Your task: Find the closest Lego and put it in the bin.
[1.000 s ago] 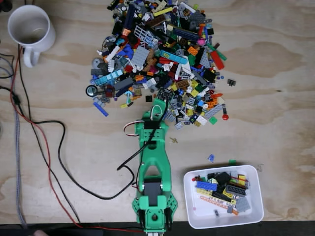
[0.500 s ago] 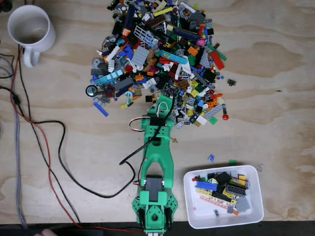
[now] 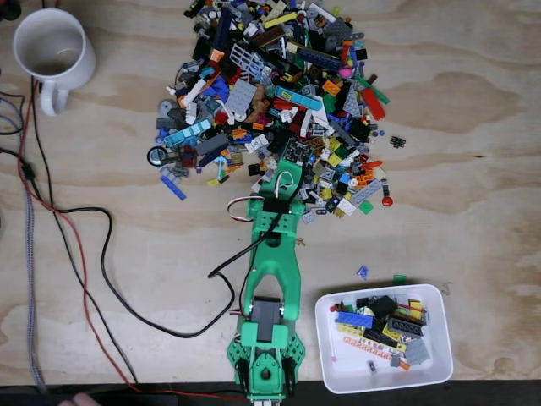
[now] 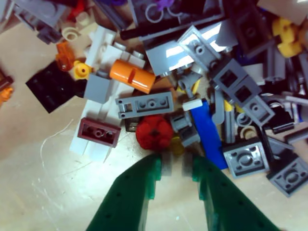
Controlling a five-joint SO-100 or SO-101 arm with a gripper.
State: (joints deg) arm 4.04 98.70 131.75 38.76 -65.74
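A big heap of mixed Lego pieces covers the upper middle of the plywood table in the fixed view. My green gripper reaches to the heap's near edge. In the wrist view the gripper is open by a narrow gap, nothing between its fingers. Just beyond the tips lies a round red piece, with a long blue piece to its right and a dark red brick to its left. The white bin stands at the lower right, holding several pieces.
A white mug stands in the top left corner of the fixed view. Black and red cables trail down the left side toward the arm's base. Two loose bits, blue and green, lie just above the bin.
The arm has stretched farther up and slightly right, bringing the gripper deeper into the heap's near edge. The bin and mug have not moved.
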